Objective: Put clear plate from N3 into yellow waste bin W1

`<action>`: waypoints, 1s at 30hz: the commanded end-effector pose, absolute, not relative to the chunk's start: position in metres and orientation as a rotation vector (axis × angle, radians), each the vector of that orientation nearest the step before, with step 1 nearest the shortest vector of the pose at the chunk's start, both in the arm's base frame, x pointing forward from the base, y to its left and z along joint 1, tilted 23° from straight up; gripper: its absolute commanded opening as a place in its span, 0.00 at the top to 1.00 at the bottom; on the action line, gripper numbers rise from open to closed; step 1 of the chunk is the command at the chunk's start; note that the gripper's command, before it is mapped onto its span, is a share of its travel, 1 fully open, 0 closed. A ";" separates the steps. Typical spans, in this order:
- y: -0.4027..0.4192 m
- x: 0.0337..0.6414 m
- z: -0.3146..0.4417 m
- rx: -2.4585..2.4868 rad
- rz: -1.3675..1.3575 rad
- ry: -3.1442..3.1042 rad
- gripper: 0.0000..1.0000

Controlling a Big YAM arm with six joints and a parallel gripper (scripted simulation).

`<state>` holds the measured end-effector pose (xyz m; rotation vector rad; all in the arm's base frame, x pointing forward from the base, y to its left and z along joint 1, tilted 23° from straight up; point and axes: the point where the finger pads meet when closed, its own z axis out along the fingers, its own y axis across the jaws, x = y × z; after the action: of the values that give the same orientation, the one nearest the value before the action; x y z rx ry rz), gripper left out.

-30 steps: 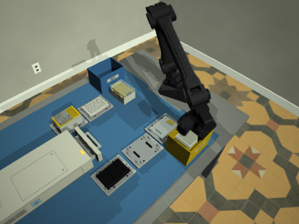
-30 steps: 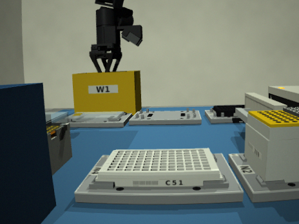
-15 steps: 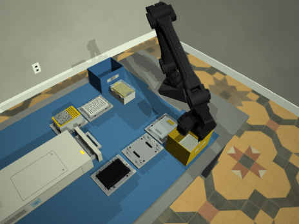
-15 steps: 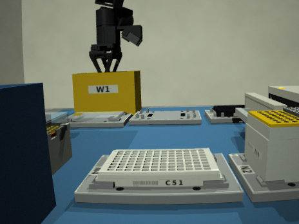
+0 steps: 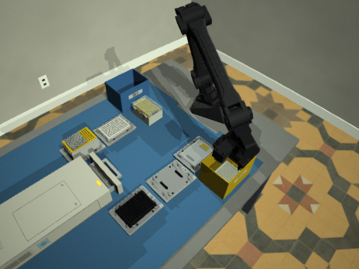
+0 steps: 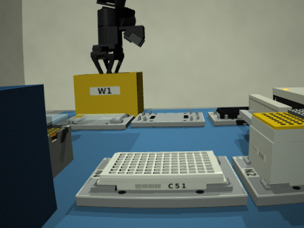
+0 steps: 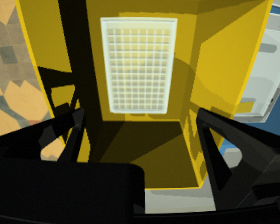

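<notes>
Blue desk (image 5: 147, 155) over patterned tile floor, grey walls behind. Yellow waste bin W1 (image 6: 108, 94) upright at the desk edge, beside an empty nest (image 5: 172, 179). Clear plate (image 7: 139, 65) lies flat on the bin's bottom, fully inside, touching nothing above. Black arm (image 5: 217, 86) hangs over the bin; fingers spread wide at the rim, holding nothing. White plate C51 (image 6: 162, 169) sits in a near nest.
</notes>
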<state>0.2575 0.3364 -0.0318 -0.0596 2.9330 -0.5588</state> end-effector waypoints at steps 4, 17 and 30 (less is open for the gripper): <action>0.364 0.267 -0.002 -0.040 -0.468 2.911 0.00; 0.368 0.260 0.001 -0.055 -0.499 2.919 0.00; 0.377 0.258 0.029 -0.049 -0.463 2.913 0.00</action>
<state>0.2529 0.3432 0.0003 -0.0524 2.9345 -0.5700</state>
